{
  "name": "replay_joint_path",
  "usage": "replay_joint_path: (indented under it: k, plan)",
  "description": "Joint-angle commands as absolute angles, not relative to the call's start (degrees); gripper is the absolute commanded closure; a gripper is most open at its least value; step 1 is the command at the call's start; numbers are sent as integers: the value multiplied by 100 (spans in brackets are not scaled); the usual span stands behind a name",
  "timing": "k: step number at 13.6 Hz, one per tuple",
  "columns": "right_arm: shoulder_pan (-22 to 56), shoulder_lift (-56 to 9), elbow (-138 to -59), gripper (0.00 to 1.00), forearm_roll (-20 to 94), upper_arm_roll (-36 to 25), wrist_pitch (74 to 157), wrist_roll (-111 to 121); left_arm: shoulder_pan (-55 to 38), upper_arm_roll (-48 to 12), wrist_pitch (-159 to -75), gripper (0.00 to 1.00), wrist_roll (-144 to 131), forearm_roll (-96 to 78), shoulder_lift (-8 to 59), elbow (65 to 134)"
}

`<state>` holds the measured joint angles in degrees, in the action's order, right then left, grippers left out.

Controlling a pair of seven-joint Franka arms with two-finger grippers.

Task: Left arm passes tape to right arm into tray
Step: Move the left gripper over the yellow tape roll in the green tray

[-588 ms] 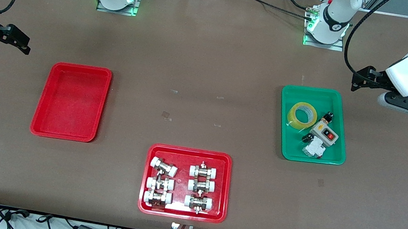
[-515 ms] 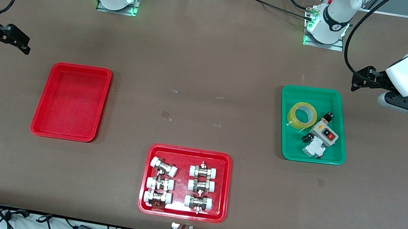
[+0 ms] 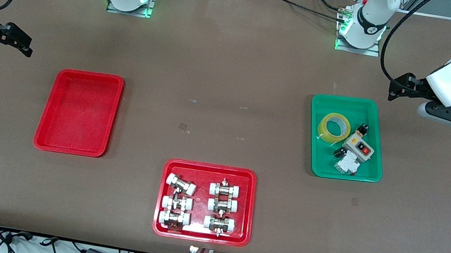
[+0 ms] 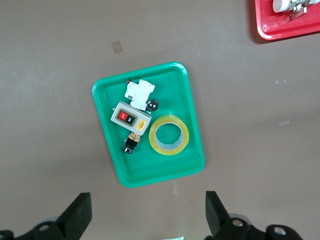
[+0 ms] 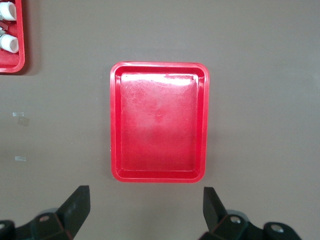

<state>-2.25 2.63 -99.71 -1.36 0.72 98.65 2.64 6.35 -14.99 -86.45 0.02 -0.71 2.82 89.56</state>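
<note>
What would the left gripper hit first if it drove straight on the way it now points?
Probably the green tray, near its rim, rather than the tape in it. The left gripper, jaws open, looks down on the tray; how far down is unclear.

The right tool [image 3: 21, 43] has drifted toward the table's edge.

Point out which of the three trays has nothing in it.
The plain red tray at the right arm's end of the table. The green tray holds tape and switches, and the other red tray holds metal fittings.
</note>
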Motion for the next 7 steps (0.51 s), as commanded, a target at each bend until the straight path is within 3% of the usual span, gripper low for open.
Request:
replay_joint_path:
  k: [1, 7]
  plan:
    - [-255, 299, -9949, 0, -88, 97, 9773, 264, 607, -1590, -8622, 0, -315, -131, 308, 8912]
    - [-237, 229, -9932, 0, -105, 114, 9817, 272, 615, -1784, -8937, 0, -396, -123, 1018, 9166]
